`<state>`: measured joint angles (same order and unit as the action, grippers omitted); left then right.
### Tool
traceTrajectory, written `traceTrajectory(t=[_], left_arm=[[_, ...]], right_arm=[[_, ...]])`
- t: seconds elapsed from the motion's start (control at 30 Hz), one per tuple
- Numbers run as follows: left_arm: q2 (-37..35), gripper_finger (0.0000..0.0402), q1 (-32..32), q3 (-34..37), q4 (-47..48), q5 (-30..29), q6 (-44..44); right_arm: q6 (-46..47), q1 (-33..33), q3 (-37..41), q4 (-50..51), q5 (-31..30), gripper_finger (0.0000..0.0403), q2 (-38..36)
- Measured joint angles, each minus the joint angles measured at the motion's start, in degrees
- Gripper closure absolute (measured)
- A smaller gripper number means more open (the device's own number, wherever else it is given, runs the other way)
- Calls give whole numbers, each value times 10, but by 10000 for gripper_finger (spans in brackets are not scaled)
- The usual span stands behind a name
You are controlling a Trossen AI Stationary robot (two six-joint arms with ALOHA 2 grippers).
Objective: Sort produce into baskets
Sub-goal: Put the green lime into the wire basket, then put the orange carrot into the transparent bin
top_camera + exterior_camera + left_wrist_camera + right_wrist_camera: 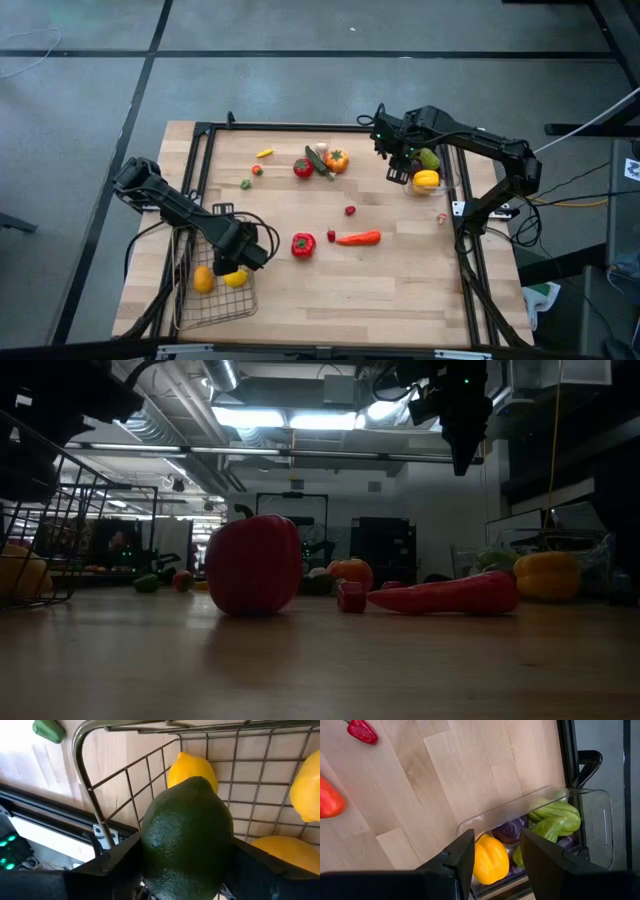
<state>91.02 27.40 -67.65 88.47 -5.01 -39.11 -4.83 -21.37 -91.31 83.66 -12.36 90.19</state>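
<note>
Holding a dark green lime point(187, 837) between its jaws, the left gripper point(248, 252) hangs over the wire basket point(182, 300) at about 8 o'clock on the counter point(400, 290). Two yellow lemons point(203, 279) already lie in the basket.

The right gripper point(495, 852) sits at about 2 o'clock, above the clear bin point(597, 827). Its jaws stand part-open with nothing between them. The bin holds a yellow pepper point(491, 860), a green vegetable point(555, 817) and something purple.

Loose produce left on the counter: red pepper point(303, 244) and long red chili point(358, 238) near centre, a cluster around 12 o'clock.

Risks, as judged:
- The lime looks oval and dimpled; on release it may bounce off the lemons and roll against the mesh wall, or lodge on the rim if the gripper is near the basket edge.
- Left jaws or wrist could snag the thin wire when lifting out and drag the basket.
- The right gripper hangs close to the bin wall; a careless descent could tip or shove the light bin.
</note>
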Motion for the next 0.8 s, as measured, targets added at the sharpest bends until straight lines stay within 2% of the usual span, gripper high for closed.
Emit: traceTrajectory(t=[0.3, 0.57, 0.8], left_arm=[[0, 89, 0, 1, -4, 11, 0], [0, 87, 0, 1, -9, 11, 1], [0, 87, 0, 1, -9, 12, 1]], right_arm=[[0, 0, 0, -7, 10, 248, 0], [-8, 8, 0, -37, 161, 248, 0], [-13, 68, 9, -77, 175, 249, 0]])
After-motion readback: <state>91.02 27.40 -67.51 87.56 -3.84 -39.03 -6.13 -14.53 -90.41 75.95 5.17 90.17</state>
